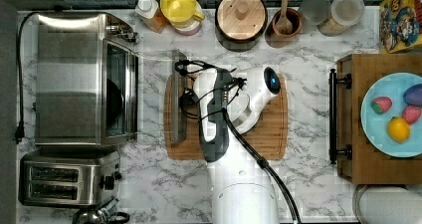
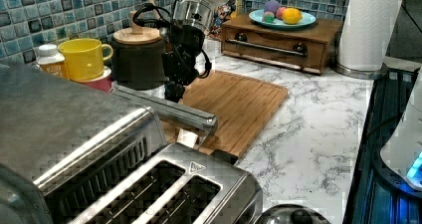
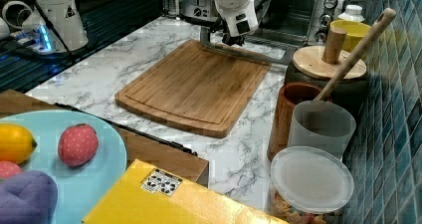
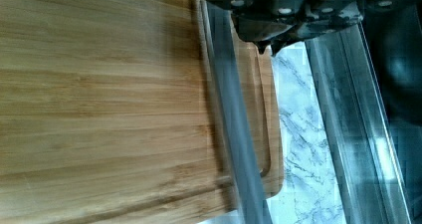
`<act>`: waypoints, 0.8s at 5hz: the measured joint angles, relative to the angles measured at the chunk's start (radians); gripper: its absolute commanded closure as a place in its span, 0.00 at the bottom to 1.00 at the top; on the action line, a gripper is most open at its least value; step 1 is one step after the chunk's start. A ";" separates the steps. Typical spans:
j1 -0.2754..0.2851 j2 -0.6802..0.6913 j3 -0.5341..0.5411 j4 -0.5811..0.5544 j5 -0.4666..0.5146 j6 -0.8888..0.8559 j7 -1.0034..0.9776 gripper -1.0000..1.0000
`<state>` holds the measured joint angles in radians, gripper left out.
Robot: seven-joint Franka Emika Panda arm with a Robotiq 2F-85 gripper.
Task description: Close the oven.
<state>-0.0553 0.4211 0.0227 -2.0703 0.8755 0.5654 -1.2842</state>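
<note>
Marble surface [image 1: 308, 84] | oven [image 1: 74, 79] top view's left, door down over cutting board [image 1: 268, 134] | pincer [image 2: 175, 90] above door handle [image 2: 169, 109], grip state cannot tell

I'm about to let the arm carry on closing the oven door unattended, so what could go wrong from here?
1. The end effector sits at the metal bar handle of the open glass door, near the middle; an off-centre push might slip off.

2. The handle hangs over the bamboo cutting board; a low approach could scrape it.

3. The brushed steel toaster oven looks freestanding, so a hard shove might slide it.
</note>
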 measured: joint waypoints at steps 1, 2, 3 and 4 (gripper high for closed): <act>0.005 -0.021 -0.001 -0.002 0.000 -0.005 0.000 1.00; 0.005 -0.063 0.021 -0.002 -0.032 -0.010 0.000 1.00; 0.025 -0.125 0.046 -0.002 -0.109 0.005 0.025 1.00; 0.090 -0.179 0.058 0.018 -0.313 0.023 0.226 1.00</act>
<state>0.0351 0.2419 0.0812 -2.0527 0.5620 0.5884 -1.0586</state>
